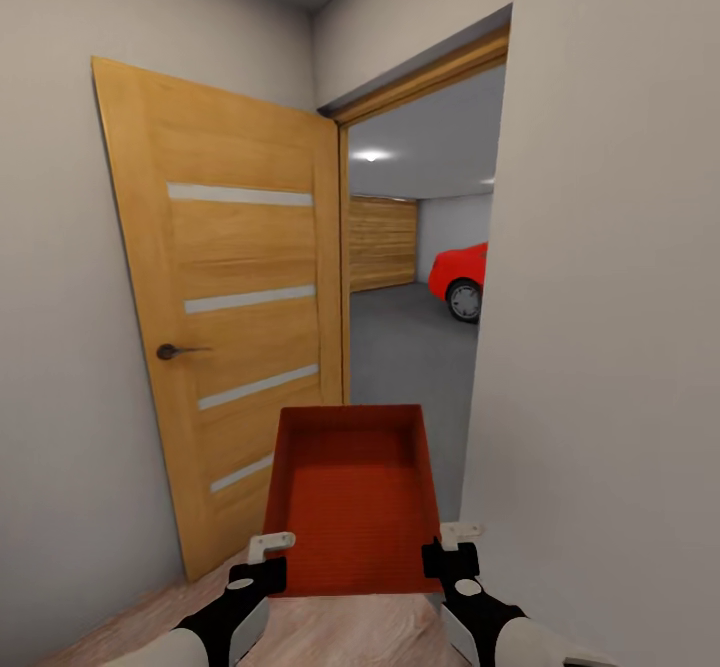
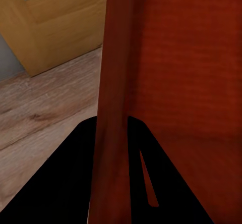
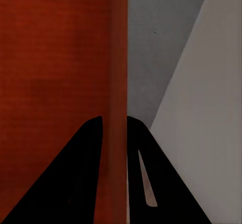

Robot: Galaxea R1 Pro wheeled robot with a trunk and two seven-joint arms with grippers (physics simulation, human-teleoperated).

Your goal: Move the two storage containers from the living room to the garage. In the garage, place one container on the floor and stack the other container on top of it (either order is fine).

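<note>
Carrying the red-orange open-topped rectangular storage container [image 1: 352, 495] level between both arms, I judge the step in hand is driving it through the doorway into the garage [image 1: 415, 247]. To do it well I'd keep the box flat and centred in the gap, since the pale wall edge [image 1: 480, 417] runs just beside the right jaws and the open wood-panelled door [image 1: 225, 317] stands off the left jaws. In the wrist views each side wall of the box passes between dark fingers. The left gripper [image 1: 262, 565] is closed narrowly on the left wall; the right gripper [image 1: 452, 551] pinches the right wall likewise. Ahead of the jaws lie dark grey concrete floor [image 1: 405, 347] and a red car [image 1: 462, 277].
</note>
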